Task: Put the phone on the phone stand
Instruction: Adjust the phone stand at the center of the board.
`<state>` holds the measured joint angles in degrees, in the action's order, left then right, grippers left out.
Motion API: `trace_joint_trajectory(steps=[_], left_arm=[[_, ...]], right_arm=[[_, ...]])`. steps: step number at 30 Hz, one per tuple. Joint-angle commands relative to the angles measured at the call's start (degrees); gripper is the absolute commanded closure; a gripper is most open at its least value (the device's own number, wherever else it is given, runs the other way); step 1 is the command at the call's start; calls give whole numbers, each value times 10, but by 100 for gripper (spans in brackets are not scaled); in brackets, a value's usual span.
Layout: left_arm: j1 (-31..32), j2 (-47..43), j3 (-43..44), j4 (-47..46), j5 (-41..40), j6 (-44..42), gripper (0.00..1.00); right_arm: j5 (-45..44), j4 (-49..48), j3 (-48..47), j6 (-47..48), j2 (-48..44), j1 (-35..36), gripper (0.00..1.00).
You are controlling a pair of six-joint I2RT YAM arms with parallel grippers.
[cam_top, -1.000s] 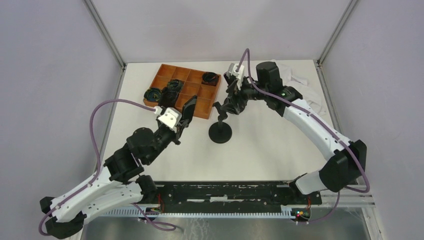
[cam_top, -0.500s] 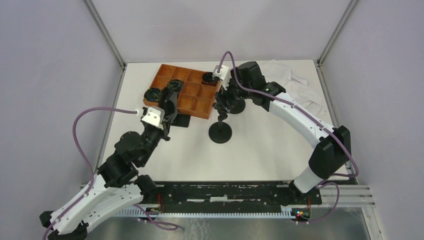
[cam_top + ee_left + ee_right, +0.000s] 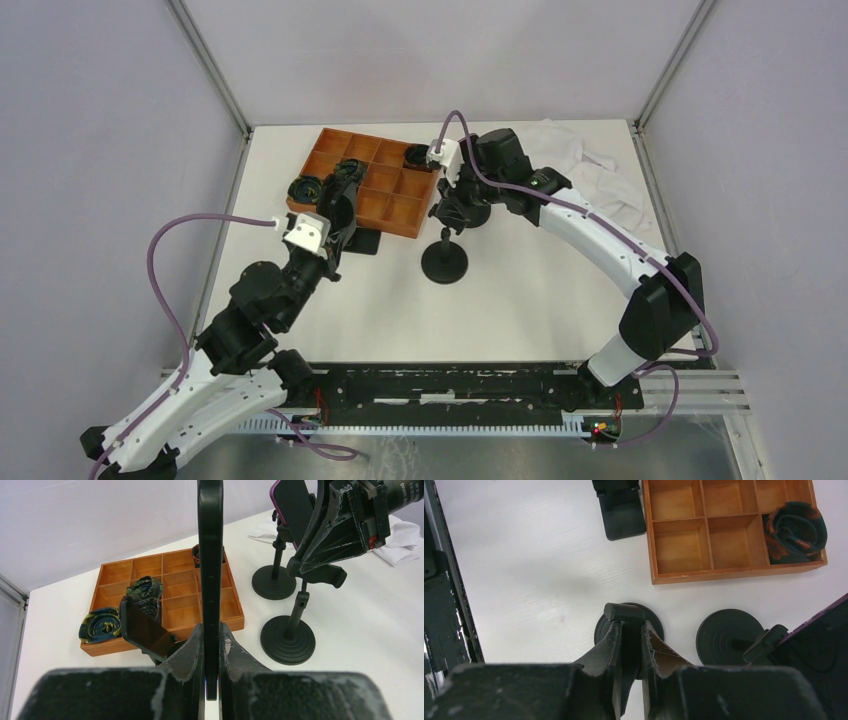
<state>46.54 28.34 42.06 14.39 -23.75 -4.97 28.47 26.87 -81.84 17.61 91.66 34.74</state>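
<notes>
Black phone (image 3: 210, 555) upright, edge-on; black stand (image 3: 289, 640) upright.

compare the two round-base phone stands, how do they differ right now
The nearer phone stand is empty, while the farther phone stand carries a magenta-edged phone. The right pincer is shut on the nearer phone stand's cradle; nothing visibly grips the farther phone stand. Both are black, with a round base and a slim upright post.
</notes>
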Motion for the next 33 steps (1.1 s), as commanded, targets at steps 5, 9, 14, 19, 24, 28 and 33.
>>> trace_joint_trajectory(steps=[5, 9, 14, 19, 24, 28, 33], left_arm=[[-8, -5, 4, -51, 16, 4, 98], [-9, -6, 3, -51, 20, 4, 98], [-11, -4, 3, -51, 29, 5, 98], [-14, -2, 3, -52, 35, 5, 98], [-18, -1, 3, -52, 42, 6, 98], [-21, 0, 2, -53, 46, 6, 98], [-25, 2, 1, -54, 69, 6, 98]], right_arm=[[48, 101, -84, 107, 6, -2, 90], [100, 187, -136, 171, 36, -2, 91], [117, 251, -178, 207, 75, -2, 90], [131, 268, -200, 210, 106, -2, 83], [138, 256, -216, 193, 130, -2, 69], [141, 253, -234, 186, 135, -2, 57], [131, 253, -243, 186, 114, -2, 29]])
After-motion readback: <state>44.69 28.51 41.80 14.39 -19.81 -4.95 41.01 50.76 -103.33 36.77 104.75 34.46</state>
